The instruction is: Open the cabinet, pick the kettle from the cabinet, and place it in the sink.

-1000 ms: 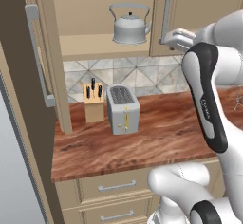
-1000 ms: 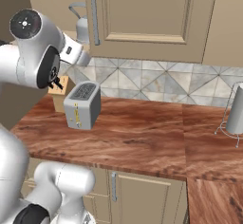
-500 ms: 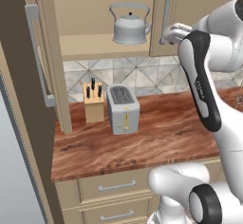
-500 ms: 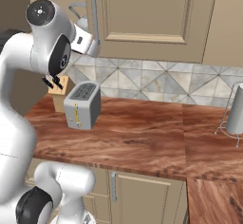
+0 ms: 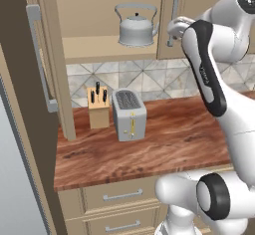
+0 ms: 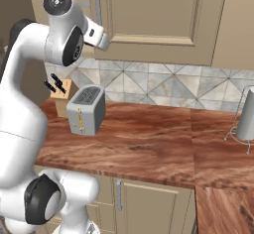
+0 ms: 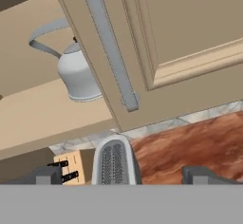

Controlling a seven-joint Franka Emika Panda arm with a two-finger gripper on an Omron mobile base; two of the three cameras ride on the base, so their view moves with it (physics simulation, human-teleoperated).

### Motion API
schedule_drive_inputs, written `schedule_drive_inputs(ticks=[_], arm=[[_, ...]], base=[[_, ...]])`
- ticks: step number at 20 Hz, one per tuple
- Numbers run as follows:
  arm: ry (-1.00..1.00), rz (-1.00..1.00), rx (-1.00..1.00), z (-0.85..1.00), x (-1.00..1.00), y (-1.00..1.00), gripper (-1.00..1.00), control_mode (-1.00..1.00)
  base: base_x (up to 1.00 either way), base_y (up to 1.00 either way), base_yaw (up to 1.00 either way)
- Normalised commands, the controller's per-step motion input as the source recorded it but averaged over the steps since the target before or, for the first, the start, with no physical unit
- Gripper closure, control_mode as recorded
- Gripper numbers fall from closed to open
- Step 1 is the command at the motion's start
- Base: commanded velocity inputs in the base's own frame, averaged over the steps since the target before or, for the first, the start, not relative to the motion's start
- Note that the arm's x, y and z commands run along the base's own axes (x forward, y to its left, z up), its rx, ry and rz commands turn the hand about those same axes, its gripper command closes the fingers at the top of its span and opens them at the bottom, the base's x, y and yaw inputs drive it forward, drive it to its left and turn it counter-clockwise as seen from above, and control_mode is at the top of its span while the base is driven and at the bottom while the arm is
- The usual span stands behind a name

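Observation:
The beige cabinet (image 5: 107, 2) has its left door (image 5: 47, 64) swung open and its right door (image 6: 154, 15) closed. The silver-grey kettle (image 5: 135, 27) stands upright on the shelf inside, also in the hand view as the kettle (image 7: 78, 73) left of the right door's bar handle (image 7: 110, 52). My gripper (image 5: 173, 30) hovers in front of that handle's lower end, to the right of the kettle and apart from it. In the hand view the gripper (image 7: 124, 174) is open with nothing between its tips. The sink is out of view.
A silver toaster (image 5: 129, 114) and a wooden knife block (image 5: 98, 107) stand on the wood-grain counter (image 5: 164, 144) under the shelf. A metal cylinder on a wire stand (image 6: 246, 116) sits at the counter's far right. Drawers (image 5: 122, 195) run below the counter.
My hand has moved up and slightly left toward the right door's handle, and the elbow has risen. The jaws stay open. The kettle and doors have not moved.

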Motion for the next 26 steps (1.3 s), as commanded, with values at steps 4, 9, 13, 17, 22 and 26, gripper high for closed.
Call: schedule_drive_inputs(ticks=[4, 9, 13, 17, 22, 26], arm=[[0.00, 0.09, 0.00, 0.04, 0.45, 0.00, -1.00, -1.00], [-0.01, 0.08, -0.04, 0.04, 0.44, 0.00, -1.00, -1.00], [-0.01, 0.00, -0.14, 0.05, 0.41, 0.00, -1.00, -1.00], [-0.01, 0.00, -0.11, 0.07, 0.45, 0.00, -1.00, -1.00], [-0.01, 0.00, -0.09, 0.07, 0.45, 0.00, -1.00, -1.00], [0.00, 0.00, -0.04, 0.03, 0.46, 0.00, -1.00, -1.00]], base=[[0.00, 0.00, 0.00], [0.00, 0.00, 0.00], [0.00, 0.00, 0.00], [0.00, 0.00, 0.00], [0.00, 0.00, 0.00], [0.00, 0.00, 0.00]])
